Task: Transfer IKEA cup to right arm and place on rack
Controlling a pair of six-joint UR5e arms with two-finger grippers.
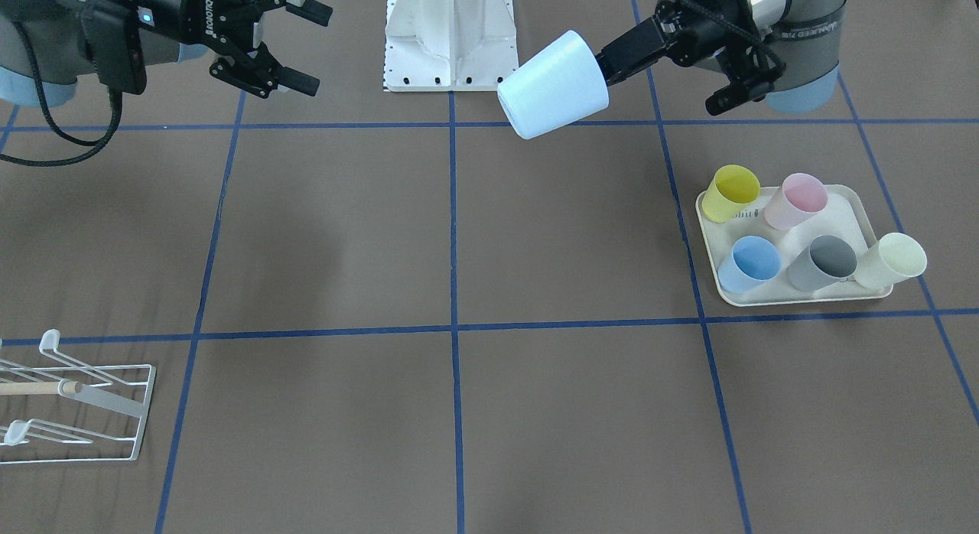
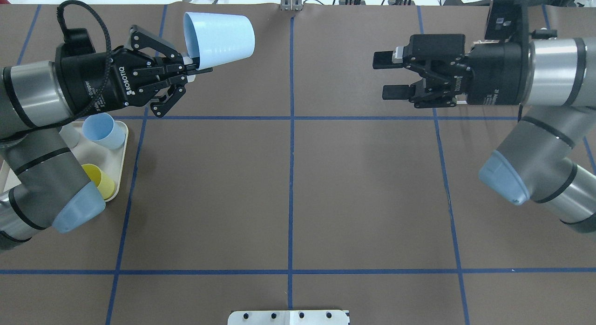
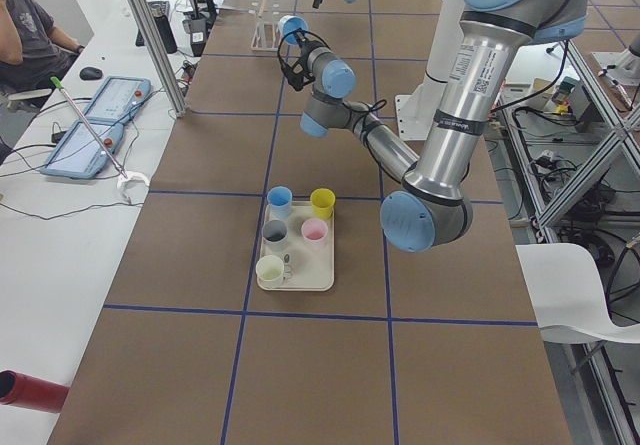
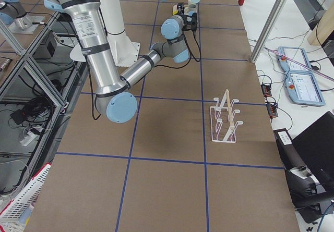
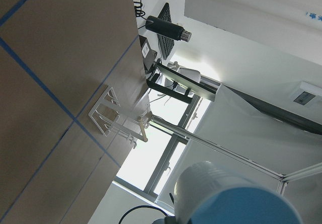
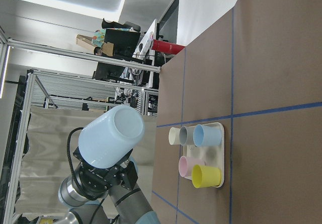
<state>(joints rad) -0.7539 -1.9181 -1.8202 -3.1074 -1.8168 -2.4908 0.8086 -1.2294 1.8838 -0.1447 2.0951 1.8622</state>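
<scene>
The IKEA cup [image 2: 219,36] is pale blue and hangs on its side above the table, base pointing towards the right arm. My left gripper [image 2: 198,66] is shut on its rim, one finger inside the mouth and one outside. The front view shows the same cup [image 1: 552,84] and left gripper [image 1: 606,66]. My right gripper [image 2: 387,76] stands open and holds nothing, facing the cup across a wide gap, and is also in the front view [image 1: 306,48]. The white wire rack [image 1: 73,396] with its wooden dowel stands on the table near the right arm's end [image 4: 224,120].
A cream tray [image 1: 795,297] on the left arm's side holds several cups: yellow [image 1: 732,192], pink [image 1: 797,201], blue [image 1: 751,263], grey [image 1: 824,262] and cream [image 1: 891,260]. The robot's white base plate [image 1: 447,37] is at the table's edge. A person [image 3: 25,30] sits by the side bench.
</scene>
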